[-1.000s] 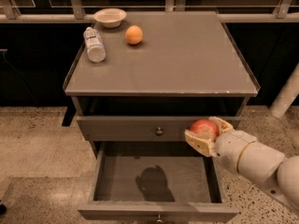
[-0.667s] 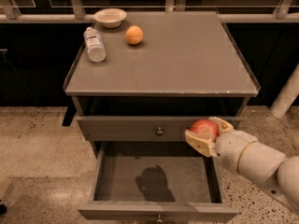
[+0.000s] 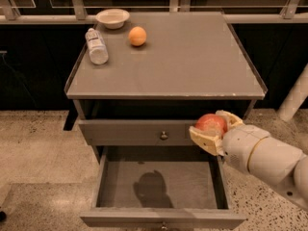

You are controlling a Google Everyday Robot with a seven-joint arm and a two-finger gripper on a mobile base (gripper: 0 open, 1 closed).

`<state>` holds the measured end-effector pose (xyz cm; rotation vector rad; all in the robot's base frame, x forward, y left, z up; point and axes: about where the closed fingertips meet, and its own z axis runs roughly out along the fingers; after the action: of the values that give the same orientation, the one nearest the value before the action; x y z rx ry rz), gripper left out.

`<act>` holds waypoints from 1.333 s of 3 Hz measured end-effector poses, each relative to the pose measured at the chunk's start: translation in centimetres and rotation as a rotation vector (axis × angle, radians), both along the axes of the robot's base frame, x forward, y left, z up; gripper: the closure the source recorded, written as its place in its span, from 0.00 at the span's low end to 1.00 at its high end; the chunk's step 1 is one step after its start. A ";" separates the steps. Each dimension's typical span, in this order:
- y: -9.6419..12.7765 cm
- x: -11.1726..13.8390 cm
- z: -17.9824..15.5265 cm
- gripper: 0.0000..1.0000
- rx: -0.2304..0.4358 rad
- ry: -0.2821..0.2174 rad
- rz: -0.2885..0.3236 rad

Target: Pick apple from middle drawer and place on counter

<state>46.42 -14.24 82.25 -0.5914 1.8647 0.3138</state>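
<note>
My gripper (image 3: 214, 129) is shut on the apple (image 3: 210, 123), a small red fruit with a paler patch. It holds the apple in the air above the right back corner of the open middle drawer (image 3: 163, 184), in front of the shut drawer front above. The drawer's floor is bare, with the arm's shadow on it. The counter (image 3: 192, 61) lies behind the gripper. My pale arm comes in from the lower right.
On the counter's back left stand a white bowl (image 3: 112, 18), an orange fruit (image 3: 137, 36) and a plastic bottle lying on its side (image 3: 96, 46). A railing runs behind the cabinet. A white post (image 3: 294, 97) stands at the right.
</note>
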 end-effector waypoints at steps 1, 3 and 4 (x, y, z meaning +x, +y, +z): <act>1.1 0.5 5.3 1.00 -0.067 -0.067 0.039; 1.4 5.2 10.7 1.00 -0.101 -0.168 0.170; 1.5 9.7 10.3 1.00 -0.054 -0.177 0.228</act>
<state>56.15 -12.73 92.59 -0.8446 1.6427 0.3489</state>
